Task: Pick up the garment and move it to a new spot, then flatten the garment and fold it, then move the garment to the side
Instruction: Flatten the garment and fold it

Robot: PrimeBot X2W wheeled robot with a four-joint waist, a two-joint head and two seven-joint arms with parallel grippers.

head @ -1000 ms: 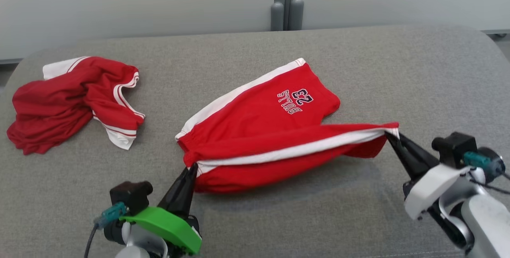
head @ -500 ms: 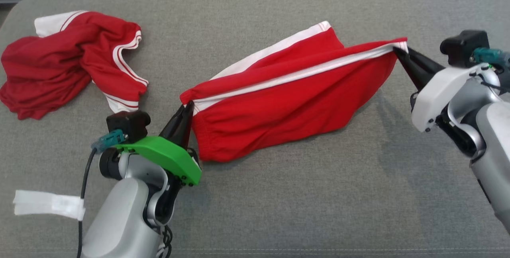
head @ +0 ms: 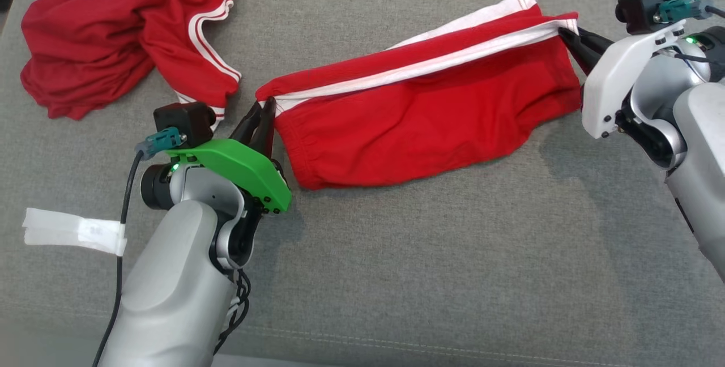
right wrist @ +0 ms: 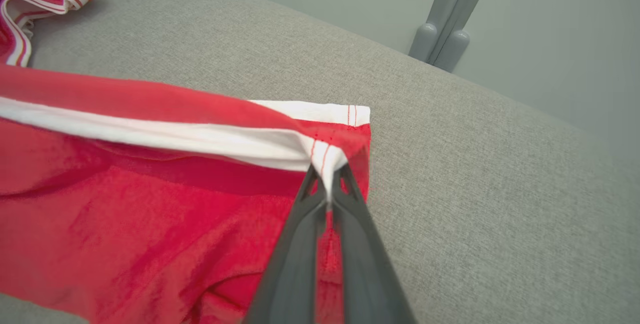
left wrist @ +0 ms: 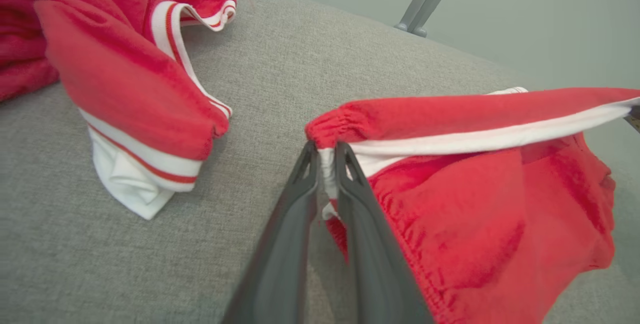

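Red cotton shorts with white side stripes [head: 419, 123] hang stretched between my two grippers, folded lengthwise, their lower edge resting on the grey fabric cushion [head: 453, 254]. At far left lies a crumpled red and white jersey [head: 113, 44]. Near it, my left gripper [head: 266, 107] pinches the elastic waistband corner, though the hold looks loose. My right gripper [head: 569, 38] is pressed tight on the hem corner. I judge both corners should go down together, stripe taut, landing flat and clear of the jersey.
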